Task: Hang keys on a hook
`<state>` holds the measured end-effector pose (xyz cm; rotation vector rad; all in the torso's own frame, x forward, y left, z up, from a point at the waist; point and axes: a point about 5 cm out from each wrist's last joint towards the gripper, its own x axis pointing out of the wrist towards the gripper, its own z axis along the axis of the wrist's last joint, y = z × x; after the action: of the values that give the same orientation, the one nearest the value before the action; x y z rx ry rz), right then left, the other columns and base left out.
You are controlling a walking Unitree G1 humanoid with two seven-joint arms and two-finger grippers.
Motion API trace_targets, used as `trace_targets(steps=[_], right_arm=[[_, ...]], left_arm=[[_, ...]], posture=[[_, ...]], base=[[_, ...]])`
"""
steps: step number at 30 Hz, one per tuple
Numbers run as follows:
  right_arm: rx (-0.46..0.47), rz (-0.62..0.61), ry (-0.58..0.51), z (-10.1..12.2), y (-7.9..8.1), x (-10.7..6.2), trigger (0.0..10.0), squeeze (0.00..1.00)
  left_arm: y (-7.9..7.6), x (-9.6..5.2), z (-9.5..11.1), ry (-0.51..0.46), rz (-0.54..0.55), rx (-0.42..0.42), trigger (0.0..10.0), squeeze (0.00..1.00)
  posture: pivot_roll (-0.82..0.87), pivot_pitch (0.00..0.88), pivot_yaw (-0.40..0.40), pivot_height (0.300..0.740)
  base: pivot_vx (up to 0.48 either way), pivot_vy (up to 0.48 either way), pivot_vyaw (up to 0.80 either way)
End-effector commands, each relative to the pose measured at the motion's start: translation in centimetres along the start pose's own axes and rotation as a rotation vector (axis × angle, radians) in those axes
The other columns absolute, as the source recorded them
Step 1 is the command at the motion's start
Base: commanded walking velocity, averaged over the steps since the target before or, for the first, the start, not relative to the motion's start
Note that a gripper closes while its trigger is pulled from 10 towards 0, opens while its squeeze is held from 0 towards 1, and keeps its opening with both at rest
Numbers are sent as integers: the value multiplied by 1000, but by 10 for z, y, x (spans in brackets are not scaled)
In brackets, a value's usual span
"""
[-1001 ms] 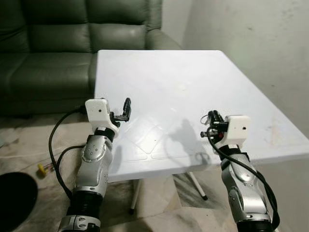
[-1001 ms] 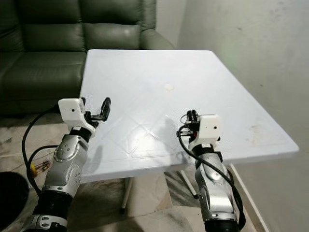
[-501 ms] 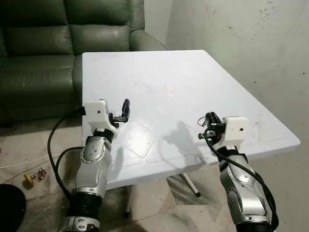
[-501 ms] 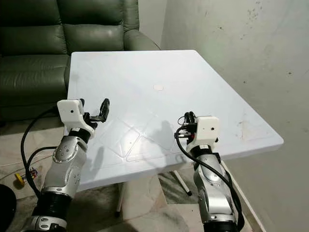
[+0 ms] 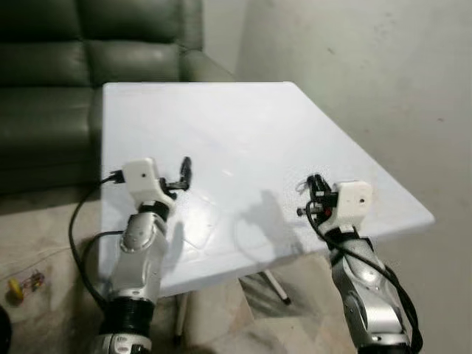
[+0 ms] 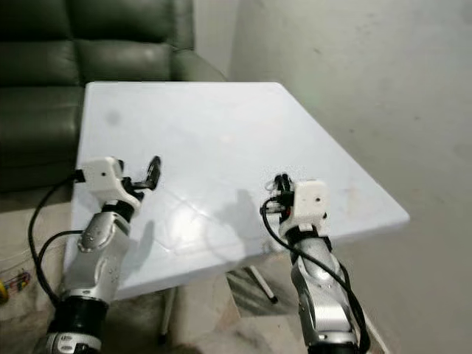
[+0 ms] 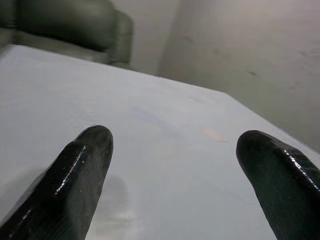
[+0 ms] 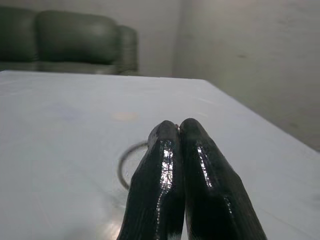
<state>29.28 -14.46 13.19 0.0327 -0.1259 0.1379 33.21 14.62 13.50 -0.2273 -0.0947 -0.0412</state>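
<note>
— White table (image 5: 221, 125) by a grey wall, sofa (image 5: 66, 51) behind. Where are the keys?
— Key ring (image 8: 131, 162) pinched between right gripper (image 8: 179, 131) fingers pressed together. Left gripper (image 7: 175, 145) spread, empty. No hook visible: carry steady, keep the pinch firm.

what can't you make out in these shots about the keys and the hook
- Keys: the right wrist view shows a thin ring behind the shut right gripper; its fingers hide the rest.
- Head views: the ring is blurred and too small at the right gripper.
- Hook: cannot be made out on the blurred wall.
</note>
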Motion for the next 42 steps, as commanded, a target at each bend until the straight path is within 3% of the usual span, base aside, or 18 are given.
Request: trace_targets(steps=[1,18,42], right_arm=[[-12,-32,5,1,-10,-3,10000,0],[-12,-29,7,3,-10,-5,10000,0],[-11,-64,8,2,-13,-5,10000,0]], left_arm=[[-12,1,-2,17,-24,-4,10000,0],[-15,-2,-4,38,-23,-6,10000,0],[-25,-11,-10,80,-60,66,10000,0]], posture=[[48,0,-85,740],[46,0,-90,740],[59,15,-74,740]], base=[[0,0,-788],[0,0,-788],[0,0,-788]])
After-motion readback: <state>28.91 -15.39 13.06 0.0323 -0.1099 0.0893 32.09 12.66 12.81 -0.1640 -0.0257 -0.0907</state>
